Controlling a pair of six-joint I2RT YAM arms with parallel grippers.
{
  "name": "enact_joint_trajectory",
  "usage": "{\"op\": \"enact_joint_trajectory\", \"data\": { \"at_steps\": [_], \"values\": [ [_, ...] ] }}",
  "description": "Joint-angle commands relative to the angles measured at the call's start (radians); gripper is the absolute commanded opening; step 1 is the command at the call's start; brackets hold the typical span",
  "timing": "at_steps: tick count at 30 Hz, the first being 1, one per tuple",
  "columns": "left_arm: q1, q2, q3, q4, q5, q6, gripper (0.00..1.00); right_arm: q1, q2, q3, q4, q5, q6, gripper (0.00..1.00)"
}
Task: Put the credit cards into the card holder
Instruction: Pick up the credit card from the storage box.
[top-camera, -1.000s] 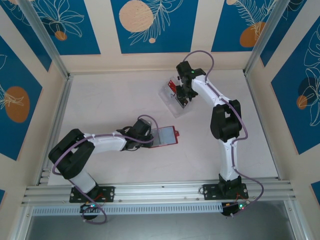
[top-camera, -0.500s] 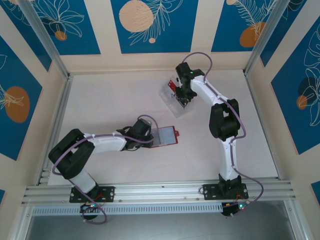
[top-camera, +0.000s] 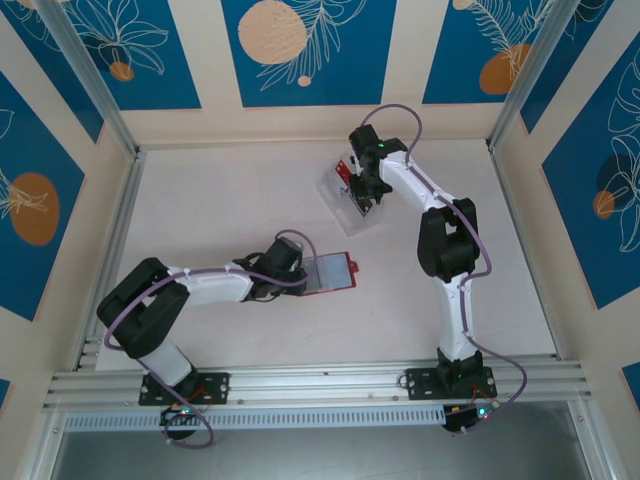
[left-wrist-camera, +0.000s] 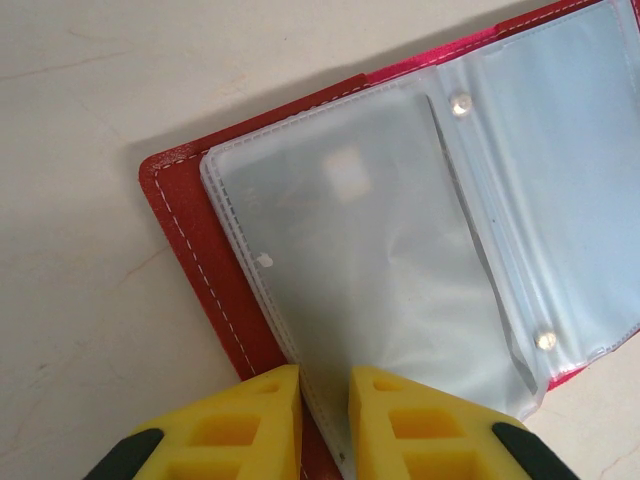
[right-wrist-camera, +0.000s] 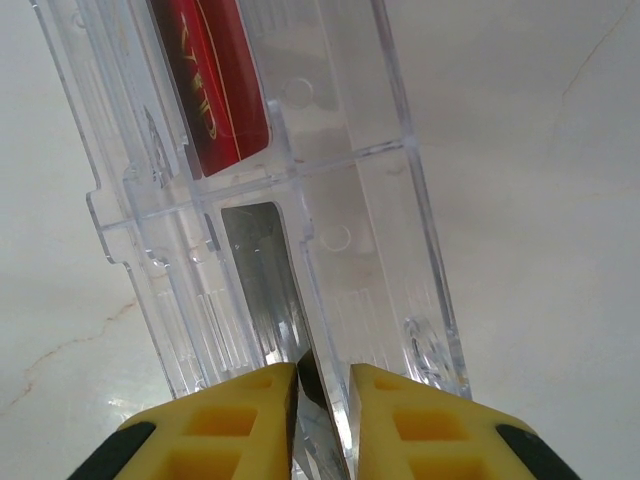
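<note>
Status: right gripper (right-wrist-camera: 323, 375) is sitting in the clear tray (right-wrist-camera: 420, 300) at the far middle of the table, jaws pinched in on the near edge of the black card (right-wrist-camera: 265, 290). It looks clamped, with the card standing on edge in its slot. The card's long axis is running straight away from the claw, along the slot. The red card (right-wrist-camera: 215, 80) is waiting in the next compartment further along.

The card holder (top-camera: 335, 272) is lying open and flat, well apart from the tray, nearer the bases and toward the left. The left gripper (left-wrist-camera: 323, 375) is pinching its near edge, red cover plus clear sleeve, pinning it down. So the right arm is the one carrying, and the left is only holding.

My read: the card needs pulling up out of the slot before swinging over.

Versus a second ago, the right wrist has nudged slightly further over the tray and its jaws have narrowed. The left arm and holder haven't moved.
</note>
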Motion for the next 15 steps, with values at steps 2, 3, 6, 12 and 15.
{"op": "enact_joint_trajectory", "data": {
  "at_steps": [2, 3, 6, 12, 15],
  "values": [
    [0.003, 0.037, -0.038, -0.062, 0.013, -0.008, 0.18, 0.013, -0.003, 0.020, -0.025, -0.003, -0.016, 0.23],
    [0.003, 0.038, -0.039, -0.063, 0.014, -0.008, 0.18, 0.013, -0.003, 0.020, -0.025, -0.002, -0.017, 0.23],
    [0.003, 0.037, -0.040, -0.064, 0.014, -0.008, 0.18, 0.017, -0.003, 0.019, -0.025, 0.003, -0.020, 0.23],
    [0.002, 0.035, -0.041, -0.063, 0.014, -0.010, 0.17, 0.025, -0.010, 0.014, -0.019, 0.026, -0.027, 0.25],
    [0.003, 0.037, -0.039, -0.064, 0.014, -0.009, 0.17, 0.028, -0.017, 0.008, -0.015, 0.042, -0.029, 0.27]
  ]
}}
